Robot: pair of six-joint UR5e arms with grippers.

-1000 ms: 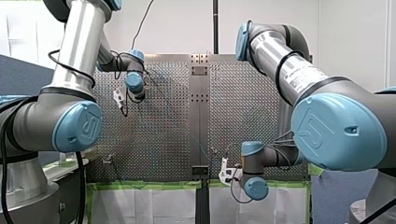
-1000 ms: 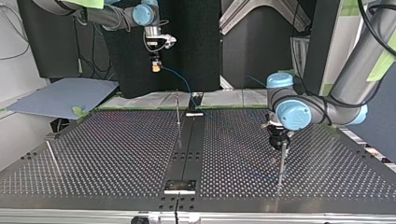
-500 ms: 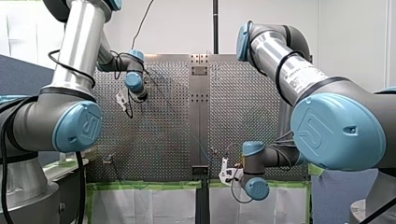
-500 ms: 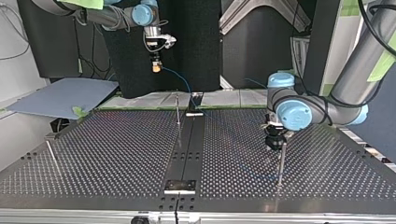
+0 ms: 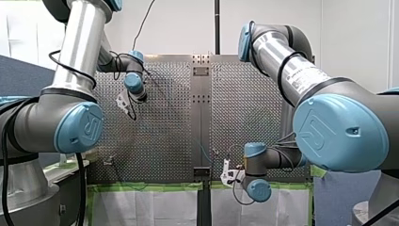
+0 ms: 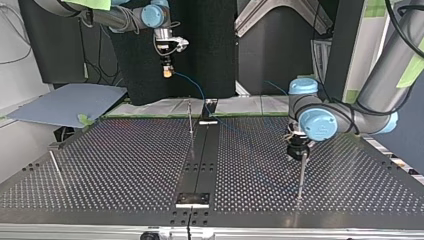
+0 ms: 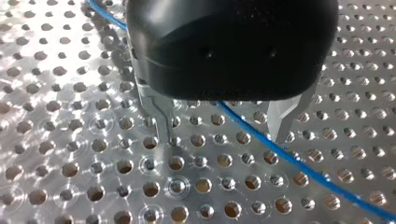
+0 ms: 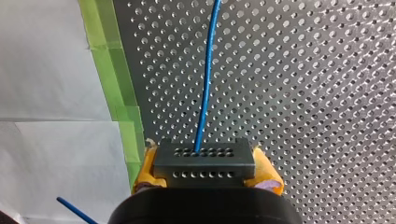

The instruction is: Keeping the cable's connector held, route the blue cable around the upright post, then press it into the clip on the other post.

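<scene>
The connector [image 8: 204, 155], a dark grey block with rows of small holes, is pinched in my right claw [image 8: 205, 166] between its yellow pads [image 8: 145, 170], one pad on each short end, so that its long axis is set across the claw. The blue cable [image 8: 205, 84] is seen to leave the connector's holed face near the middle and to run almost straight ahead of the claw, over the perforated bench [image 8: 303, 93], with green tape [image 8: 105, 60] along the bench's edge to one side. In the top view this claw [image 6: 167, 73] is held in the air, well above the bench [image 6: 125, 165]. From it the cable [image 6: 192, 86] drops in a slope towards a slender post [image 6: 190, 117] below and beside the claw.

My left claw [image 7: 223, 139] is spread wide, its two metal fingers [image 7: 159, 112] pointed down at the bench [image 7: 70, 163]. The cable [image 7: 299, 161] is laid slantwise across the gap between them, coming out from under the black body and passing close by one fingertip. Whether that tip is touched cannot be told. In the top view this claw [image 6: 298, 150] is placed just over the top of an upright post [image 6: 301, 175], with the faint line of the cable leading towards it.
</scene>
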